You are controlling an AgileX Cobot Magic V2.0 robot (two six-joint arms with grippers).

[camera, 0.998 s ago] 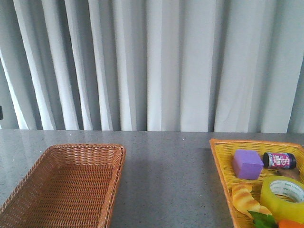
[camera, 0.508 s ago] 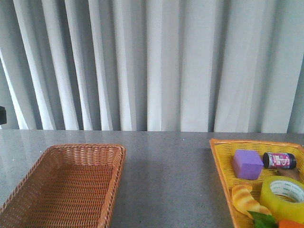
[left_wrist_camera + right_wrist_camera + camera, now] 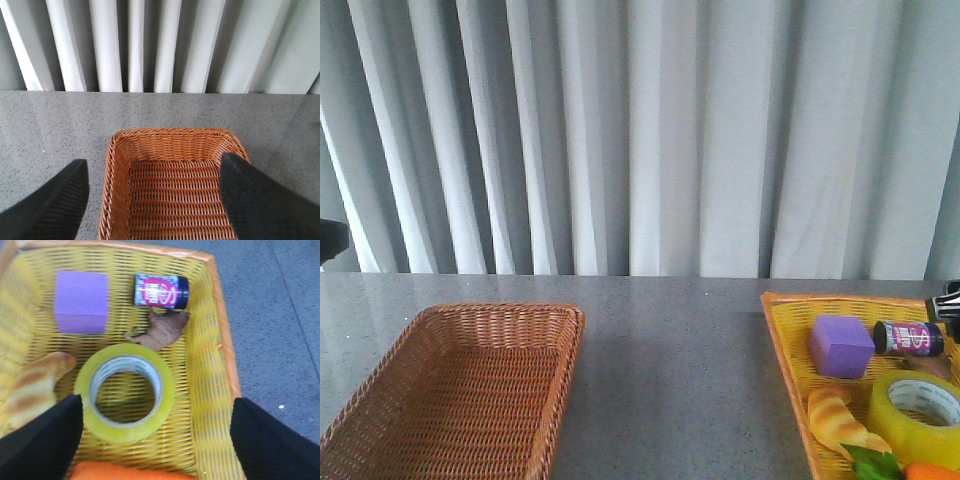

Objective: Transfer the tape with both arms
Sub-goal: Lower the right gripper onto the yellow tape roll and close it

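Observation:
The tape [image 3: 918,415] is a yellow translucent roll with a white core. It lies flat in the yellow basket [image 3: 785,340] at the front right. In the right wrist view the tape [image 3: 167,390] lies just ahead of my right gripper [image 3: 156,412], which hovers above it, open and empty. The left finger is beside the roll's edge. My left gripper [image 3: 154,165] is open and empty above the brown wicker basket [image 3: 175,145]. In the front view only a bit of the left arm [image 3: 330,240] and of the right arm [image 3: 950,300] show at the edges.
The yellow basket [image 3: 210,355] also holds a purple block [image 3: 82,302], a small can [image 3: 161,291], a brown toy figure [image 3: 160,330], a bread roll [image 3: 35,385] and something orange [image 3: 130,472]. The empty wicker basket [image 3: 470,390] stands front left on the grey table [image 3: 670,350]. Curtains hang behind.
A dark part of the left arm has come further into the front view at the left edge. A tip of the right arm has appeared at the right edge. The tape has not moved.

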